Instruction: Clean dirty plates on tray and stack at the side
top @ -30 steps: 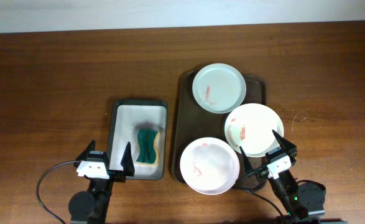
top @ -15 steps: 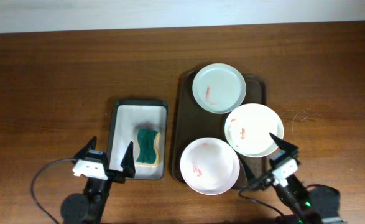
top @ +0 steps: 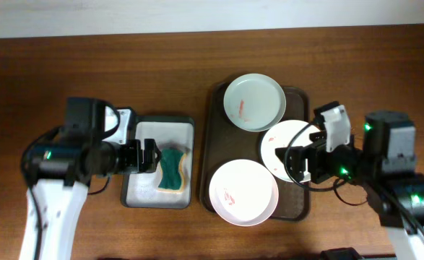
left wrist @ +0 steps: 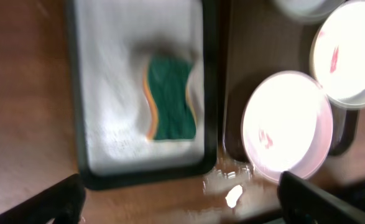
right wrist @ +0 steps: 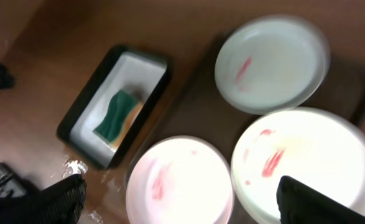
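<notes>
Three dirty plates lie on the dark brown tray [top: 215, 137]: a pale mint one [top: 253, 102] at the back, a white one [top: 280, 141] at the right and a pinkish white one [top: 243, 192] at the front. Each has red smears. My left gripper [top: 145, 157] is open and empty above the small black tray [top: 136, 195], just left of the green sponge [top: 170, 170]. My right gripper [top: 300, 162] is open and empty above the white plate's front right part. The left wrist view shows the sponge [left wrist: 170, 98] and the pinkish plate [left wrist: 288, 127]. The right wrist view shows all three plates [right wrist: 306, 165].
The small black tray with a white inside stands left of the brown tray, almost touching it. Bare wooden table lies to the far left, at the back and right of the brown tray. A patch of glare [left wrist: 235, 193] lies on the table in front of the small tray.
Both arms have lifted from the table's front edge and swung forward. The left gripper is now over the small tray, the right over the white plate. Plates and sponge have not moved.
</notes>
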Robot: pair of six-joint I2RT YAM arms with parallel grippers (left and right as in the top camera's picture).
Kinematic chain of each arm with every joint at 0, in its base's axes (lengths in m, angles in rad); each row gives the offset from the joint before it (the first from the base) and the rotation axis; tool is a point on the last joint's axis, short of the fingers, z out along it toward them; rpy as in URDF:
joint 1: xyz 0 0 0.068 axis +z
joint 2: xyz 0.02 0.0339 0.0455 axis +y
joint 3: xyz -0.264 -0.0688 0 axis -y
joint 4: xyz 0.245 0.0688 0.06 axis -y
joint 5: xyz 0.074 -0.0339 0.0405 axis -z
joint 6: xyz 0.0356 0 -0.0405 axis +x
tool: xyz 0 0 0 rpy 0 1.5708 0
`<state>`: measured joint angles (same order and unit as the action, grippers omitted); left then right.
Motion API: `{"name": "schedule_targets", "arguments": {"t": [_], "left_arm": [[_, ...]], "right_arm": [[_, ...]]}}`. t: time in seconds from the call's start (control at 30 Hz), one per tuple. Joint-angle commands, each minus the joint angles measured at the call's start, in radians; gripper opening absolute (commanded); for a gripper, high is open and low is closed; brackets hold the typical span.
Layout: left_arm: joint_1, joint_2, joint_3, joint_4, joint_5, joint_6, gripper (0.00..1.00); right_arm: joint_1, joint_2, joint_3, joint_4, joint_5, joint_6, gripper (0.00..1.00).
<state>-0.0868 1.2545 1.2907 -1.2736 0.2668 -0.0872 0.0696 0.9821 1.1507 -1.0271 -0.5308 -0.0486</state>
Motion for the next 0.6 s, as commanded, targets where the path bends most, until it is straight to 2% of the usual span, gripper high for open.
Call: {"name": "schedule_targets", "arguments": {"t": [0.0,0.03,0.1,0.17,0.27,0.3,0.33,0.4,0.47,0.5,0.57], "left_arm": [[-0.071,0.116,-0.013,-0.008,0.0,0.013,0.84],[-0.108,0.139,-0.037,0.021,-0.035,0.01,0.77],[-0.184,0.177,-0.108,0.103,-0.142,-0.075,0.76],[-0.222,0.196,-0.187,0.174,-0.236,-0.184,0.75],[-0.22,0.196,-0.245,0.251,-0.226,-0.211,0.75],[-0.22,0.196,-0.249,0.264,-0.195,-0.208,0.77],[-0.22,0.196,-0.248,0.272,-0.132,-0.172,0.76],[-0.22,0.196,-0.248,0.278,-0.049,-0.12,0.73],[-0.22,0.195,-0.248,0.277,-0.045,-0.12,0.73],[-0.22,0.195,-0.248,0.277,-0.045,-0.12,0.71],[-0.22,0.195,-0.248,0.275,-0.045,-0.12,0.68]], "right_arm": [[-0.005,0.073,0.018,-0.092,-0.053,0.013,0.99],[-0.005,0.101,0.016,-0.134,-0.052,0.013,1.0],[-0.003,0.156,-0.008,-0.215,-0.021,0.022,0.91],[-0.003,0.191,-0.097,-0.218,0.079,0.097,0.85],[-0.003,0.225,-0.287,-0.113,0.095,0.117,0.79],[-0.003,0.242,-0.349,-0.074,0.095,0.118,0.75],[-0.003,0.268,-0.418,-0.016,0.086,0.127,0.65],[0.008,0.311,-0.478,0.076,0.092,0.172,0.61],[0.033,0.373,-0.496,0.143,0.102,0.194,0.57],[0.043,0.395,-0.496,0.162,0.102,0.204,0.52],[0.063,0.452,-0.496,0.24,0.143,0.248,0.31]]}}
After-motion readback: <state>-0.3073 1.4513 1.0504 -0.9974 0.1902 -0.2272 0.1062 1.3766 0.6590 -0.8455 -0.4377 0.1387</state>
